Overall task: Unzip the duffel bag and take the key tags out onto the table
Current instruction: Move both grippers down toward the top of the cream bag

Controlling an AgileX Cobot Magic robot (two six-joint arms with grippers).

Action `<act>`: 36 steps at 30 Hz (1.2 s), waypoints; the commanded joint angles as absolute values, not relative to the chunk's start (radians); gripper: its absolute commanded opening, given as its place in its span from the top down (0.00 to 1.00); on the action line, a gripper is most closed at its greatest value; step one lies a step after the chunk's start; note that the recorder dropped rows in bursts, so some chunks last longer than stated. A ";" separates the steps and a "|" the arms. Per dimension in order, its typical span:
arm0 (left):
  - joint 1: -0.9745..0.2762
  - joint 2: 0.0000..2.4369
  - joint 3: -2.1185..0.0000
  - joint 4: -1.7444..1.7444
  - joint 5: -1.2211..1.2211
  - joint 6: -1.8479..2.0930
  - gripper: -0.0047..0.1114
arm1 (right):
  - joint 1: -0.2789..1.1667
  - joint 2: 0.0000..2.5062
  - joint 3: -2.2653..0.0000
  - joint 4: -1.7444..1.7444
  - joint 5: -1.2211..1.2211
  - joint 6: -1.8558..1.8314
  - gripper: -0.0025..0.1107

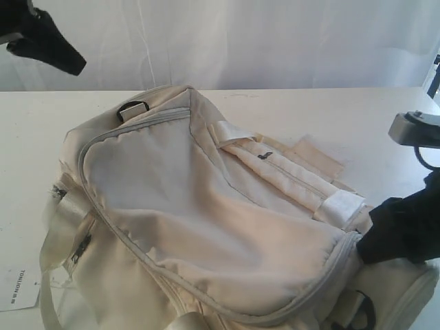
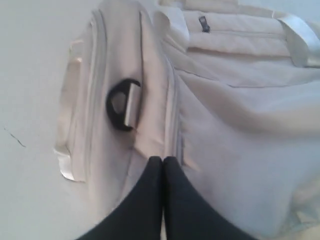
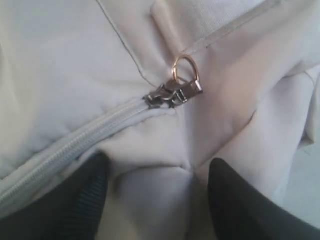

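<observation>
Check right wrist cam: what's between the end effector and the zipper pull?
Only creased duffel bag fabric between the open right end effector and the zipper pull, seen in the right wrist view.

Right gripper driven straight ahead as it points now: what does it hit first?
Probably duffel bag fabric bunched between the right gripper's open fingers, short of the zipper slider and its ring. Depth is unclear here.

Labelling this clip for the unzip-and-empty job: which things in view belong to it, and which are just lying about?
Job: bag, zipped shut; zipper pull; table; right gripper, open at the pull. No key tags in view.
Lying about: paper label beside the bag.
</observation>
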State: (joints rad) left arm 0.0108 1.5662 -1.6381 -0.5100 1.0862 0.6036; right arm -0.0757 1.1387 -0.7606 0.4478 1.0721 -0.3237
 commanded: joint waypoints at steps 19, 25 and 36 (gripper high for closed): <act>-0.020 1.875 -1.695 -0.416 1.221 0.543 0.96 | -0.077 1.402 -0.900 0.402 0.974 -0.366 0.98; 0.057 1.584 -1.391 -0.360 1.221 0.506 0.96 | -0.077 1.541 -1.108 0.428 1.002 -0.366 0.98; 0.139 1.262 -1.078 -0.356 1.134 0.475 0.96 | -0.010 1.580 -1.236 0.449 1.065 -0.374 0.98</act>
